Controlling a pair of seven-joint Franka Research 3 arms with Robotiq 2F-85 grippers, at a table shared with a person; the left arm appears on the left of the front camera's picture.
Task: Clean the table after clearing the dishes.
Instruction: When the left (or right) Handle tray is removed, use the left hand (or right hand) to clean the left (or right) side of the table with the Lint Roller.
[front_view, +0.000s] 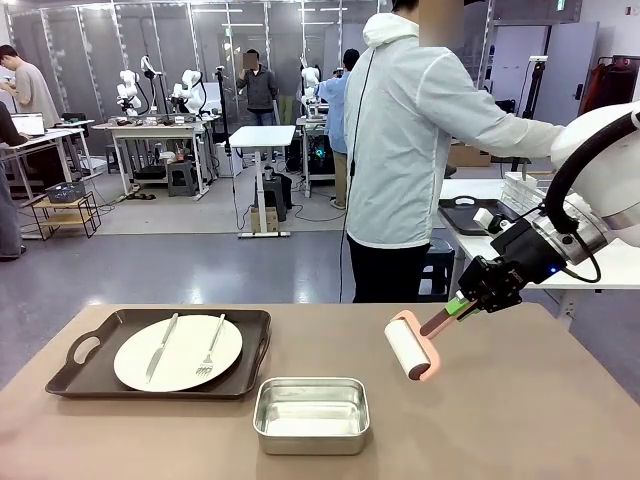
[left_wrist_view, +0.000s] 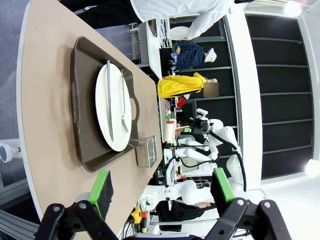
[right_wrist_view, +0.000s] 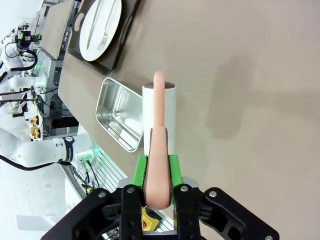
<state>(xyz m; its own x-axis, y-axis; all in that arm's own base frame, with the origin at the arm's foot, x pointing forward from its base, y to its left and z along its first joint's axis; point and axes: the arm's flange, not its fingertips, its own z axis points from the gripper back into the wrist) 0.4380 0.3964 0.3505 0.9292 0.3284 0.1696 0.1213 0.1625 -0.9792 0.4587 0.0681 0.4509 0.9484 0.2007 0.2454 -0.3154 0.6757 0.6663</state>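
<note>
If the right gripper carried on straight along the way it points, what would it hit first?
Shut on the roller, the right gripper points down at the table. The roller head would probably meet bare tabletop first, beside the steel pan; its height is unclear.

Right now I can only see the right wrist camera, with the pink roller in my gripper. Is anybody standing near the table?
Observer: Yes. A person in a white jacket stands at the far side, turned toward a smaller white table.
Operator: What's on that white table?
Observer: A dark tray lies on it, close to the person. I can't make out what is on it.
Operator: And my other gripper, not the one with the roller?
Observer: The left gripper is open with nothing between its pads, and its camera looks along the table at the plate.
</note>
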